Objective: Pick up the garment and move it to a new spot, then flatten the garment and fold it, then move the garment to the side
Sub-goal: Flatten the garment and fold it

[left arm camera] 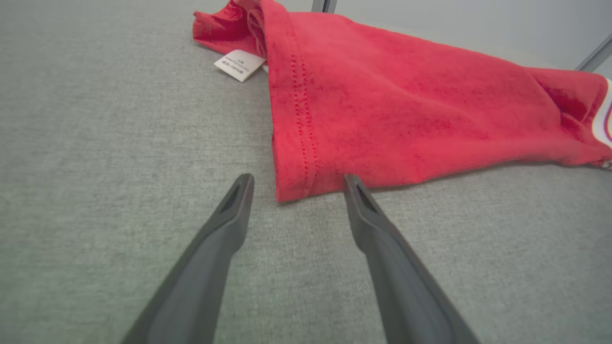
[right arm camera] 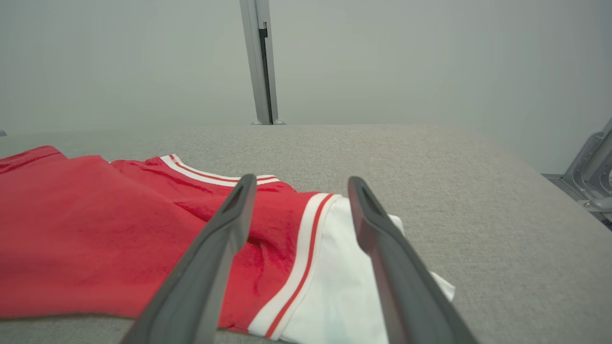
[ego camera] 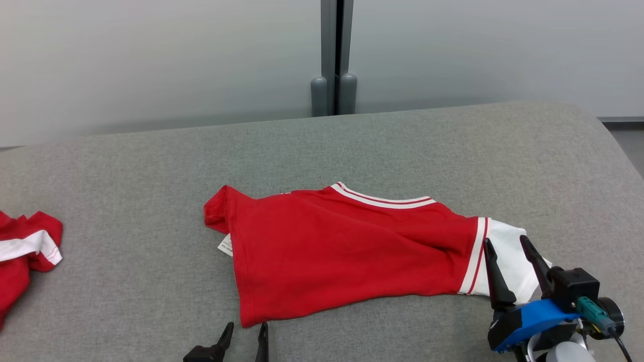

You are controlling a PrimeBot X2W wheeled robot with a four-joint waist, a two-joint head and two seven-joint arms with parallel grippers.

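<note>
Just ahead of left hand (left arm camera: 297, 179): garment (left arm camera: 406, 110) corner.

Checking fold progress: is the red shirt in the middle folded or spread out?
Folded over, loosely: the shirt lies doubled, collar trim on its far edge, one white sleeve showing.

I count two red garments on one grey table (ego camera: 151, 166): one shirt (ego camera: 342, 251) folded in the middle and one bunched piece (ego camera: 25, 251) at the left edge. One white label (ego camera: 226, 246) sticks out from the shirt. There are two grippers, the left gripper (ego camera: 247, 326) and the right gripper (ego camera: 505, 240), each with two dark fingers (ego camera: 495, 276), so four in all. At the back stands one grey post (ego camera: 336, 50) with two rounded caps (ego camera: 319, 95) at its foot, between two pale wall panels (ego camera: 151, 60).
</note>
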